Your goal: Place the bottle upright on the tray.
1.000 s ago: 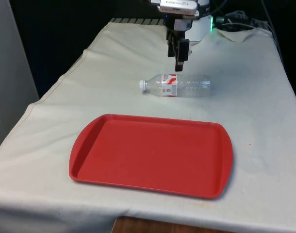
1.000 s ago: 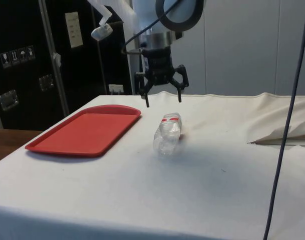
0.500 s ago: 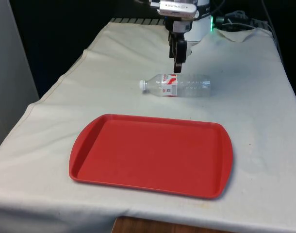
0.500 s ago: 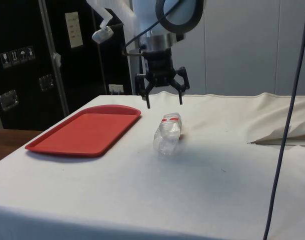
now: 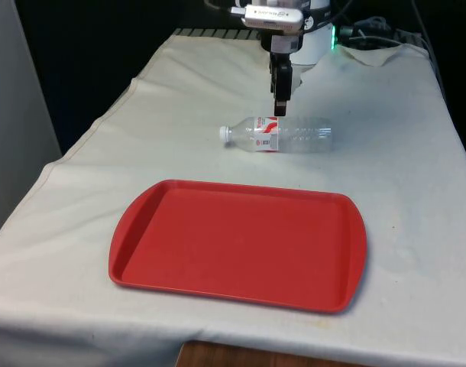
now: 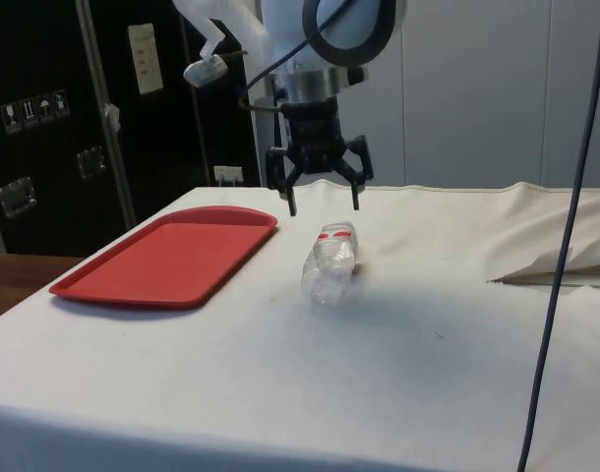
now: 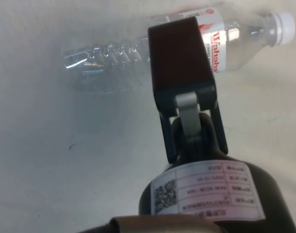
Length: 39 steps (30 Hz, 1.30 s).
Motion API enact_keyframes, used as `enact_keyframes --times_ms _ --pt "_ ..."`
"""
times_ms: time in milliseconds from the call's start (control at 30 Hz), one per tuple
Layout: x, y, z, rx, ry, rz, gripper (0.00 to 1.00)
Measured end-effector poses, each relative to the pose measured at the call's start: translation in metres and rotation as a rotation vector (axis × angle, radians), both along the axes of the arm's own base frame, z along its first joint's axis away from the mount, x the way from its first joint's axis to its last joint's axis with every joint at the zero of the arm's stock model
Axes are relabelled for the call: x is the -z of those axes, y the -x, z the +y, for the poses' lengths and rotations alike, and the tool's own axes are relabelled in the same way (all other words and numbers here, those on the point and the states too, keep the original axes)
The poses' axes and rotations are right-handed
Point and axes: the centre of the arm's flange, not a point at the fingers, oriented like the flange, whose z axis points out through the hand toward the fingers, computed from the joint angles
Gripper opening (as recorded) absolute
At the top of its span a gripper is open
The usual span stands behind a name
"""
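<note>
A clear plastic bottle (image 5: 283, 135) with a red-and-white label lies on its side on the white cloth, its white cap (image 5: 226, 134) pointing to the front view's left. The red tray (image 5: 241, 243) sits nearer the front edge with nothing on it. My gripper (image 5: 279, 107) hangs open just above the bottle's middle, on its far side. In the side view the gripper (image 6: 325, 203) has its two fingers spread above the bottle (image 6: 330, 265), without touching it. From the wrist, one finger (image 7: 179, 58) covers part of the bottle's label (image 7: 213, 41).
The tray (image 6: 172, 254) lies beside the bottle in the side view. A dark cable (image 6: 561, 236) hangs down at that view's right, in front of a fold in the cloth (image 6: 561, 270). Bare cloth surrounds the bottle.
The gripper has turned about its vertical axis above the bottle and shifted slightly. The bottle and tray have not moved.
</note>
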Motion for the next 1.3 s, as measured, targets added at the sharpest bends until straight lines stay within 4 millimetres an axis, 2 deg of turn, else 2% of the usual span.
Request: enact_keyframes --times_ms 1300 --pt "0.016 0.003 -0.004 0.186 -0.174 0.008 1.00"
